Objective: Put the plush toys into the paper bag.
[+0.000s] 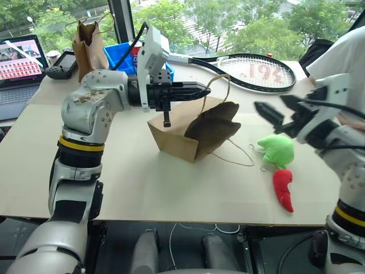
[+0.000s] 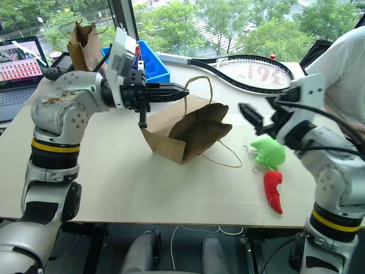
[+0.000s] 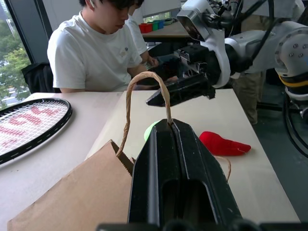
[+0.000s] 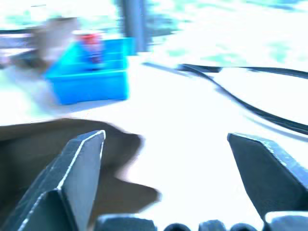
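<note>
Nothing has yet been placed in the paper bag [image 1: 188,132], so the whole of the task is judged to remain. The bag is seen at the centre of the left eye view, lying tipped on the bench [image 1: 114,177] with its mouth turned toward the right of the frame. One of its twisted loop handles [image 3: 144,96] is pinched between the closed fingers of the left gripper [image 1: 199,89], which is held level above the bag and points toward the right of the frame; the other handle trails loose on the bench toward the toys.

Both plush toys are found outside the bag, at the lower right of the left eye view. The green plush toy [image 1: 276,149] rests on the bench to the right of the bag's mouth, apart from it, and the red plush toy [image 1: 283,189] lies just below the green one, touching it or nearly so.

The right gripper [image 1: 276,111] is seen at the right of the frame, raised above the green toy with its fingers spread wide and nothing between them; neither toy is being touched by it.

What is left, as judged from this layout: each toy must be grasped, carried across to the bag's mouth and dropped inside. The bag's opening looks partly collapsed, so it may need to be lifted further by the handle first
</note>
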